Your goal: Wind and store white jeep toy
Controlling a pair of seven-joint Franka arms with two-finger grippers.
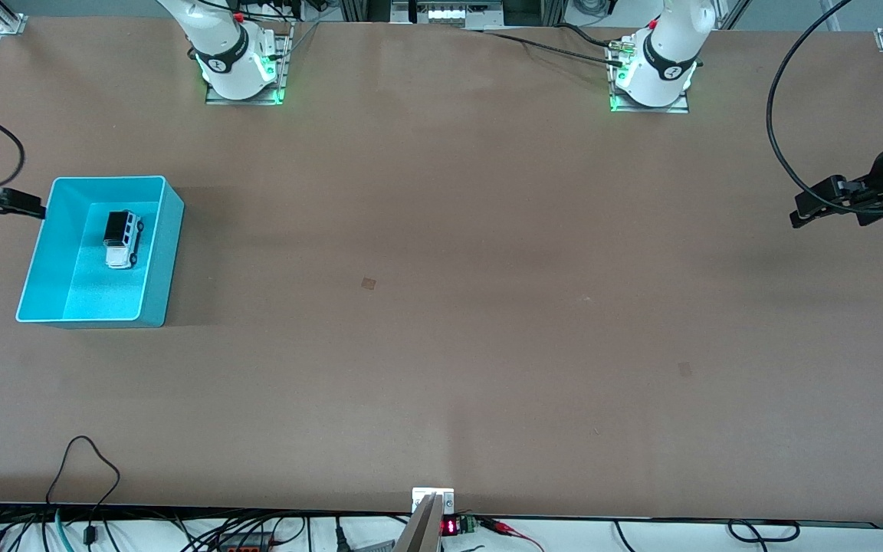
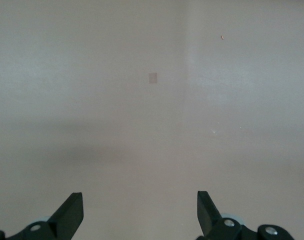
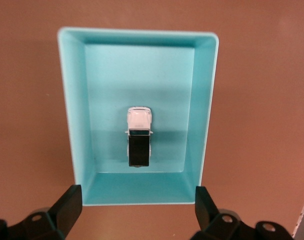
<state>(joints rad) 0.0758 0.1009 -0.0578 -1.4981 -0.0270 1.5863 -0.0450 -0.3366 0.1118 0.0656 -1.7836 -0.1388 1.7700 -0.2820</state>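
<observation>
The right gripper, jaws spread and holding nothing, hangs at the frame's left edge just beside the turquoise bin; the white jeep toy sits inside on the bin's floor. The left gripper, released too, waits at the right edge over bare table

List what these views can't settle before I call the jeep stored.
- Jeep in the bin: any winding key or knob, too small in the front view, not visible from above in the right wrist view.
- Right tool, open beside the bin: arm cut off by the front view's edge.
- Left tool, open, waiting: arm cut off likewise.
</observation>
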